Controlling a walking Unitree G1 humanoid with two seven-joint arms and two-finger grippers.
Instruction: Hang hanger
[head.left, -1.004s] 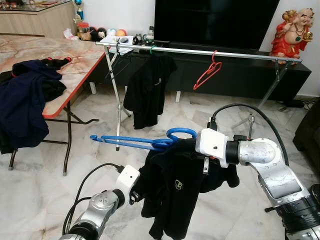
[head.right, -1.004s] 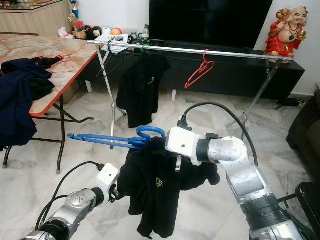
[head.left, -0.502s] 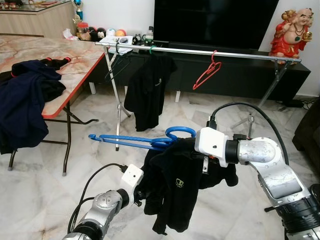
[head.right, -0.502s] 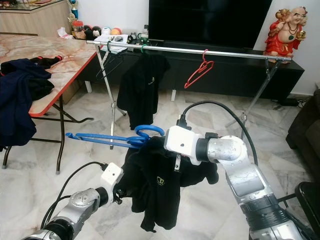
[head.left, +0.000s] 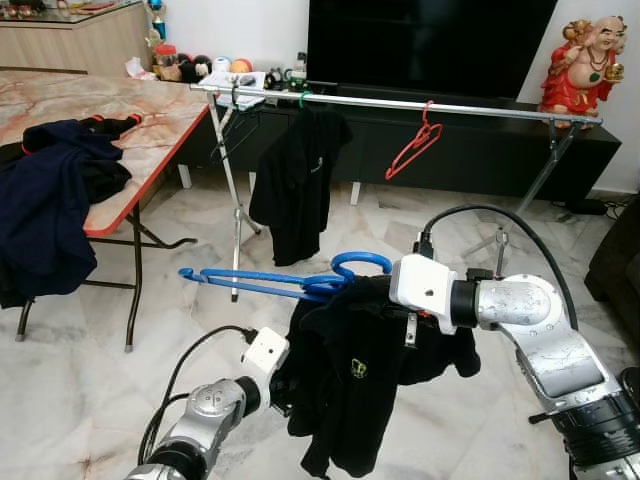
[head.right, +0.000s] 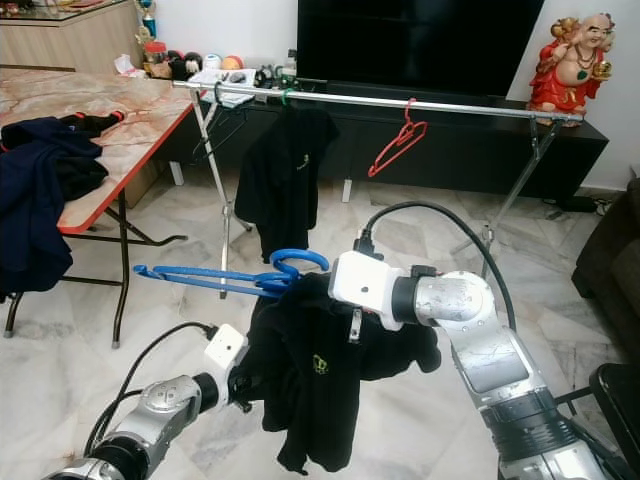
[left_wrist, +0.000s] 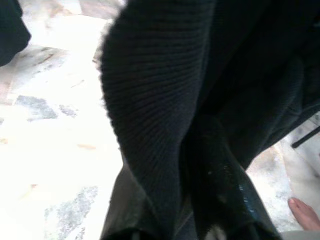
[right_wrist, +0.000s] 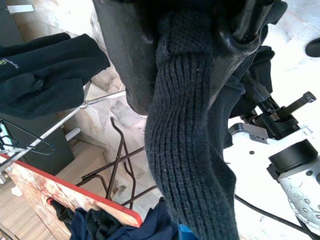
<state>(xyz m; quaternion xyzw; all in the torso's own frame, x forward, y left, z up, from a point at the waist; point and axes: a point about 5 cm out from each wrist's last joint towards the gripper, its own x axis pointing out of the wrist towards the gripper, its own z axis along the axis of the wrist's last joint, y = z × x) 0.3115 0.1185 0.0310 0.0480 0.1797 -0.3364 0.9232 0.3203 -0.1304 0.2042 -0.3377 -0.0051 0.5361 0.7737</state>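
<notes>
On my far left stood the counter (head.left: 150, 125) with its red edge, a heap of dark blue clothes (head.left: 45, 205) lying on it. My left hand (head.left: 283, 385) was low in front of me, buried in the lower left side of the black shirt (head.left: 350, 385); in the left wrist view ribbed black cloth lay against my fingers (left_wrist: 220, 180), but I could not tell whether they were closed on it.

The blue hanger (head.left: 290, 285) lay nearly level just above that hand, its long arm reaching out to my left and its hook (head.left: 362, 265) curling up at the top of the shirt, right beside my right hand (head.left: 375, 300). The shirt hung down from that point, bunched around the hanger's inner end. My right hand was clamped on the shirt's ribbed collar; the right wrist view showed the knit band squeezed between my two fingers (right_wrist: 135, 55).

Beyond, a metal rail (head.left: 400, 103) ran across, carrying a hung black shirt (head.left: 297, 185) and, further right, an empty red hanger (head.left: 415, 145).
</notes>
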